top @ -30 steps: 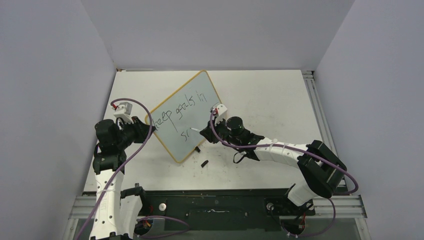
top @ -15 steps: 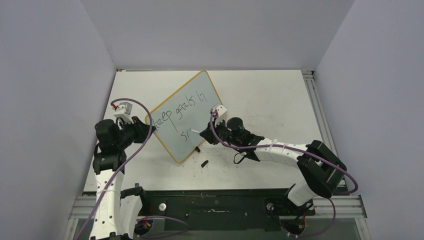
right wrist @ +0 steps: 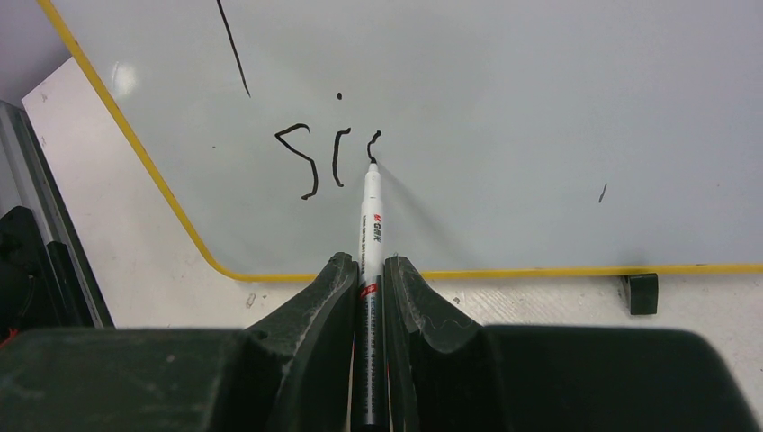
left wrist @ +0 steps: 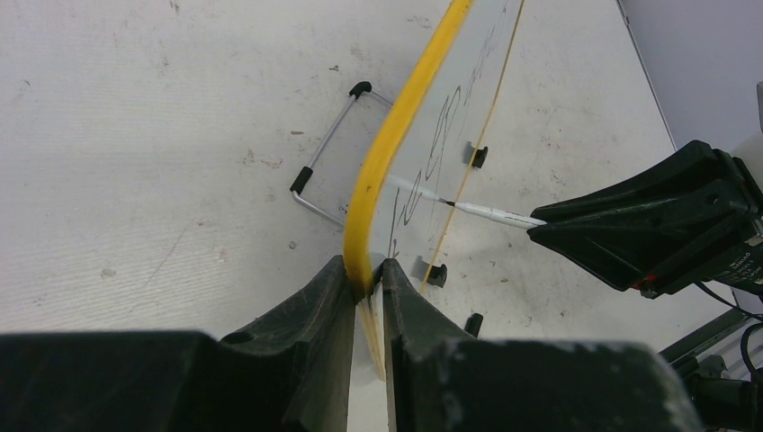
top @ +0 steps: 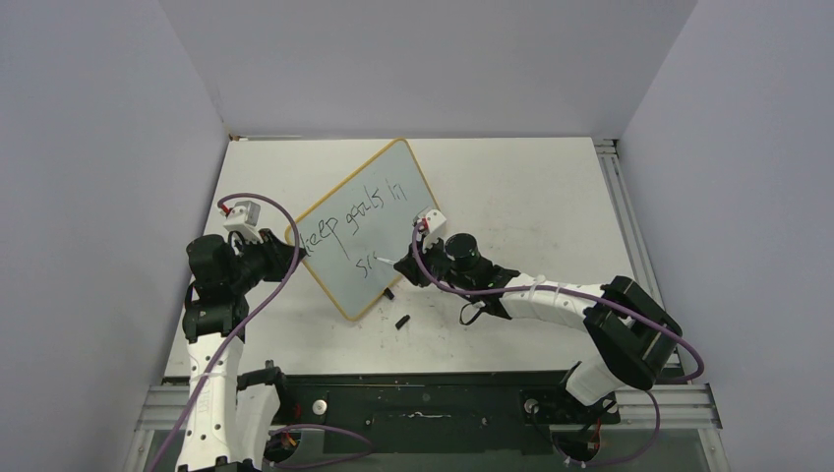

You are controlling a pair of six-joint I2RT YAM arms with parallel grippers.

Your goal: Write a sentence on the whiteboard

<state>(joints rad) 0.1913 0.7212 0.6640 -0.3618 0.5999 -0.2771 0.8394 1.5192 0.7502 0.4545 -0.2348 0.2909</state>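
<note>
The whiteboard (top: 379,211), pale with a yellow rim, stands tilted on the table. It also shows in the right wrist view (right wrist: 504,135). My left gripper (left wrist: 367,274) is shut on its yellow rim (left wrist: 396,144) at the left corner. My right gripper (right wrist: 369,279) is shut on a white marker (right wrist: 370,225). The marker tip touches the board at a new stroke. The sentence (top: 344,228) reads "keep goals in" on the first line. Below it stands "si" and a short curved stroke (right wrist: 333,157).
A small black marker cap (top: 401,321) lies on the white tabletop (top: 531,197) near the board's lower corner. The board's wire stand (left wrist: 328,148) and black feet (right wrist: 641,292) rest on the table. Grey walls enclose the table on three sides.
The right gripper and marker have shifted slightly down and right on the board, starting a new stroke after "si". The left arm has not moved.
</note>
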